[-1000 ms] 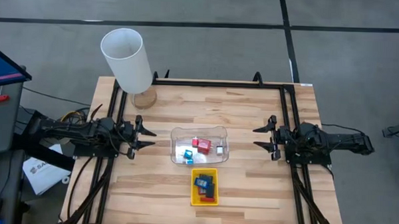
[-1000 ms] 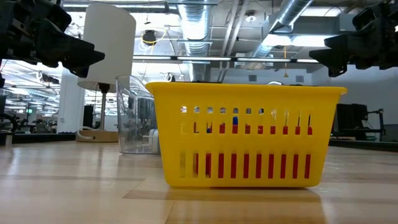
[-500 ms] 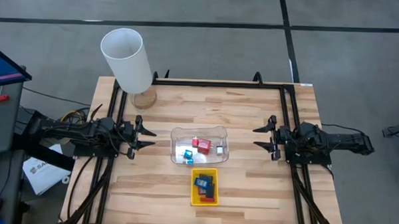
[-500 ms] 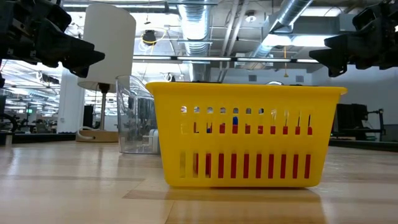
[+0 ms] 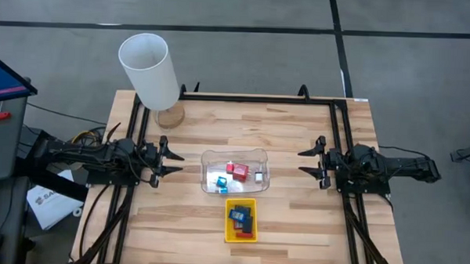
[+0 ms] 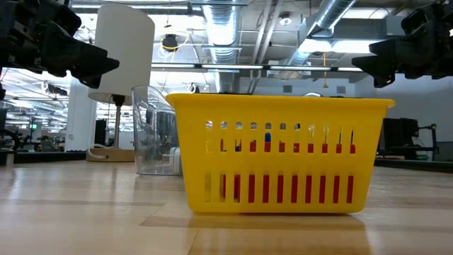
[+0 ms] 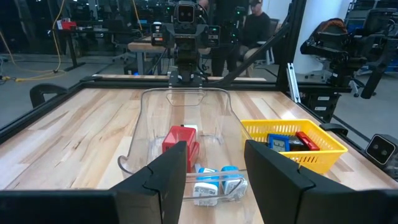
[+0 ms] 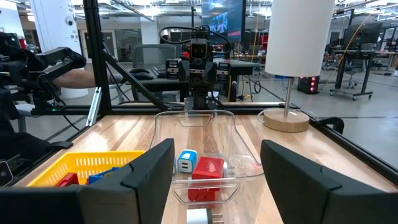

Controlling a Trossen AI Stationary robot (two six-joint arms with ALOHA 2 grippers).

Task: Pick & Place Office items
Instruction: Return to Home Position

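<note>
The office items sit in two lots. One lot, a red block and some blue-and-white bits among them, lies in the clear plastic tray at the middle of the table. The other lot, blue, black and red pieces, lies in the yellow tray, which stands just beside the clear one on the side toward the front edge.

From my seat the relation that counts is this: the clear tray lies straight between my two claws, its long axis running along the line that joins them. The left gripper points at it from one end, the right gripper from the other. Both hang above the table with fingers spread and nothing in them. The left looks a little nearer the tray's wall than the right, and the blue-and-white bits lie toward its end. The red block sits about mid-tray.

The yellow tray lies off that line, so neither claw faces it. I judge both arms parked, apart from everything. A tall white cylinder stands at the far left corner, clear of either reach.
</note>
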